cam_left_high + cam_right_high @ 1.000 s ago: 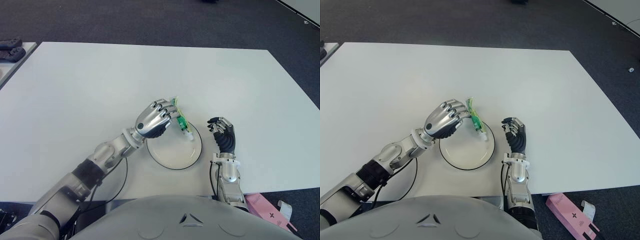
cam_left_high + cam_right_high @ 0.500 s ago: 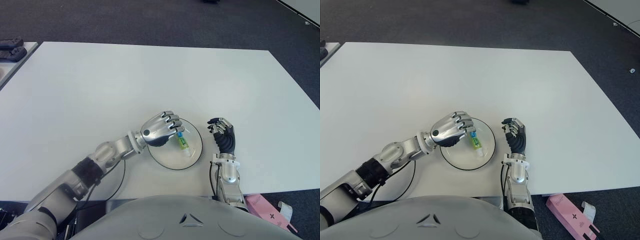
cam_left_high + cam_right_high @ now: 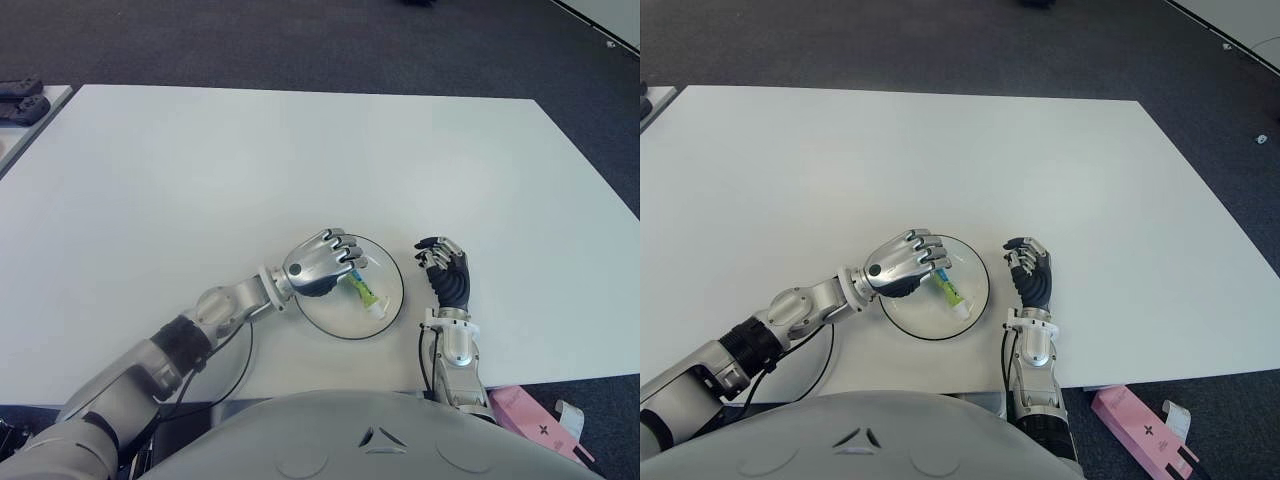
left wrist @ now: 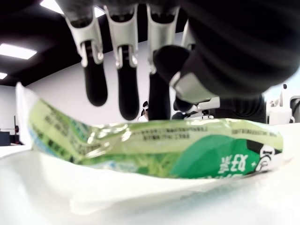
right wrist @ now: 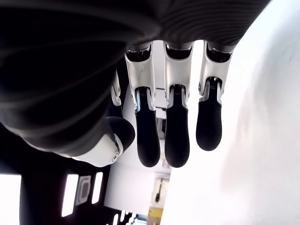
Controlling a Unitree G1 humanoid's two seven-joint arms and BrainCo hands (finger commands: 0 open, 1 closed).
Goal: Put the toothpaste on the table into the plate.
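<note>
Toothpaste tube [image 3: 362, 291] lies in the plate [image 3: 385, 320], lower middle of the counter [image 3: 200, 180]. Left robot hand [image 3: 322, 266] hovers over it, fingers released. Right robot hand [image 3: 447, 275] sits just right of the plate, relaxed.

A plate [image 3: 392, 303] sits near the front edge of the table [image 3: 200, 170]. The toothpaste [image 3: 362, 290] lies in the plate, with the left hand [image 3: 320, 265] over the plate's left part. The right hand [image 3: 446, 270] shows just right of the plate. A box [image 3: 525, 412] lies beyond the table's front right corner.
</note>
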